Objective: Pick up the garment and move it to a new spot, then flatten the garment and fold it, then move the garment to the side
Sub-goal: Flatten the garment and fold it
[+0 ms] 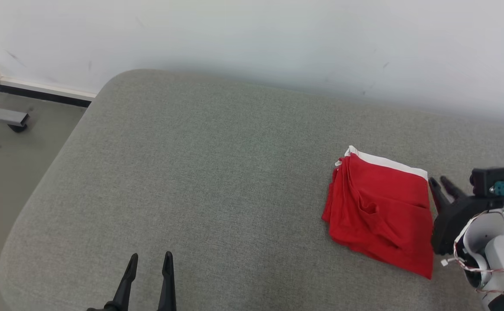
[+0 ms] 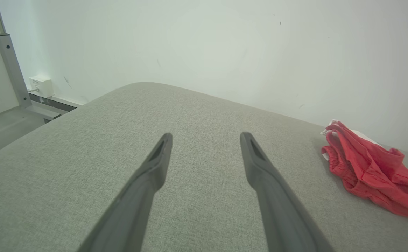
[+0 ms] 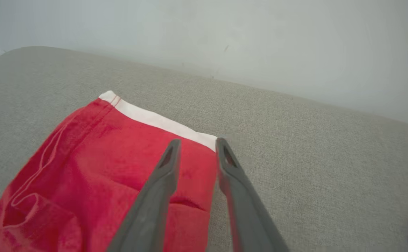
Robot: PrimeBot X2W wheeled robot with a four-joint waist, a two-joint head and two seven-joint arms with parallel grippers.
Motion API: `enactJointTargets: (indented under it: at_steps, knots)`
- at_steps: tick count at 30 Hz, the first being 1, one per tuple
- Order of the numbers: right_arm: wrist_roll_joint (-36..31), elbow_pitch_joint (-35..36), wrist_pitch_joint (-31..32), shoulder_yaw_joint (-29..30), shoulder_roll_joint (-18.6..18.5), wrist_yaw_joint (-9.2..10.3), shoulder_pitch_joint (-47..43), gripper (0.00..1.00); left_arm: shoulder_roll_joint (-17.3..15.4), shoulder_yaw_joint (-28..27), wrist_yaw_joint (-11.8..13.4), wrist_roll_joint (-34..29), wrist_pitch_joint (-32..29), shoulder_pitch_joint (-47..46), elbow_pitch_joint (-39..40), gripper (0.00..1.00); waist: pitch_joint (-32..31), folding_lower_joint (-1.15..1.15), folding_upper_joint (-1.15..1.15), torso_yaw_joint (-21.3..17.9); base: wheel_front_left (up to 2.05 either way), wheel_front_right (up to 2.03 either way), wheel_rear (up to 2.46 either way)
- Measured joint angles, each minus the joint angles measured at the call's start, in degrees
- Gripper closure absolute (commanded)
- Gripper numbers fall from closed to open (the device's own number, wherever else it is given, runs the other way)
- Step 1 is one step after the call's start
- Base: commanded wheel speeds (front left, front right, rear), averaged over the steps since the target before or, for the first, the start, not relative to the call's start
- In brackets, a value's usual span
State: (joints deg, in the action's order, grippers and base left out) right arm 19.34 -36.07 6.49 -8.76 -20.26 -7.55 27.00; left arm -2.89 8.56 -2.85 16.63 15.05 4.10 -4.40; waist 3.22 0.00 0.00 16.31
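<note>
I see the folded red garment [image 1: 379,211] lying flat toward the right end of the grey cushion [image 1: 191,172], nearer its far edge. My right gripper [image 1: 438,179] sits at the garment's right side, fingers partly spread, pinching nothing. My left gripper [image 1: 151,255] hovers spread wide over the near edge.

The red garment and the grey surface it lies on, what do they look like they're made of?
Red garment: soft, matte knit, likely cotton; it creases and slumps limply, with a white band. Grey surface: matte woven upholstery, probably padded; fine weave, rounded corners.
</note>
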Motion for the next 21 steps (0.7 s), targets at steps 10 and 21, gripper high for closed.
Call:
enactJointTargets:
  at_steps: [10, 21]
  knots:
    - [-1.05, -1.64, 0.12, -7.39, 3.03, 0.00, -1.41, 1.00, 0.00, 0.23, -0.11, 0.03, 0.00, -0.07, -0.23, 0.00, 0.35, 0.00, 0.00, 0.53, 0.00, 0.00, 0.00]
    - [0.37, 1.24, 2.08, -19.08, 5.86, 0.00, -2.87, 1.00, 0.00, -0.27, 0.08, 0.27, 0.00, 0.13, -0.36, 0.00, -0.88, 0.00, 0.00, -0.37, 0.00, 0.00, 0.00]
